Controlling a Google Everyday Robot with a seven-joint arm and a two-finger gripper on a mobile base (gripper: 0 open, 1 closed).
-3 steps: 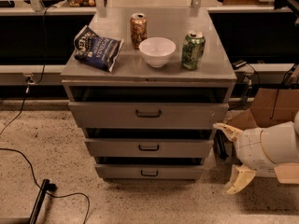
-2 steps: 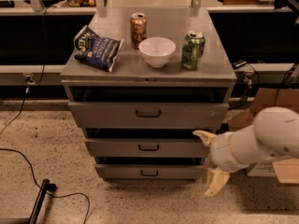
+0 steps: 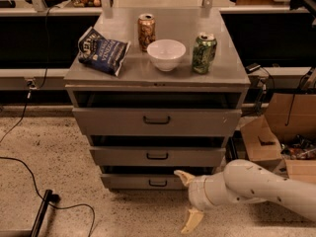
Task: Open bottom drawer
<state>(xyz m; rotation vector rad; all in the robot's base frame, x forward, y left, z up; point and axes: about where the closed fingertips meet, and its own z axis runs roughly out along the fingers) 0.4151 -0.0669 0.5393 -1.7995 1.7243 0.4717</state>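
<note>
Hanging low on the right with the claw [image 3: 187, 200] spread apart, upper finger [image 3: 182, 176] in front of the bottom drawer [image 3: 131, 181], just right of its handle [image 3: 158, 183], lowest in the cabinet [image 3: 89, 120], near the floor.

The chip bag's [image 3: 103, 51] print is unreadable. The gripper [image 3: 183, 201], fingers apart, hangs at four o'clock from the bottom drawer [image 3: 128, 181].

The grey cabinet top [image 3: 148, 75] carries four things: a blue chip bag [image 3: 102, 51] at 9 o'clock, a brown soda can [image 3: 146, 31] at 12, a white bowl [image 3: 166, 54] near centre, and a green can [image 3: 204, 53] at 3. The gripper [image 3: 180, 201], fingers spread, hangs low in front, at 5 o'clock.
</note>
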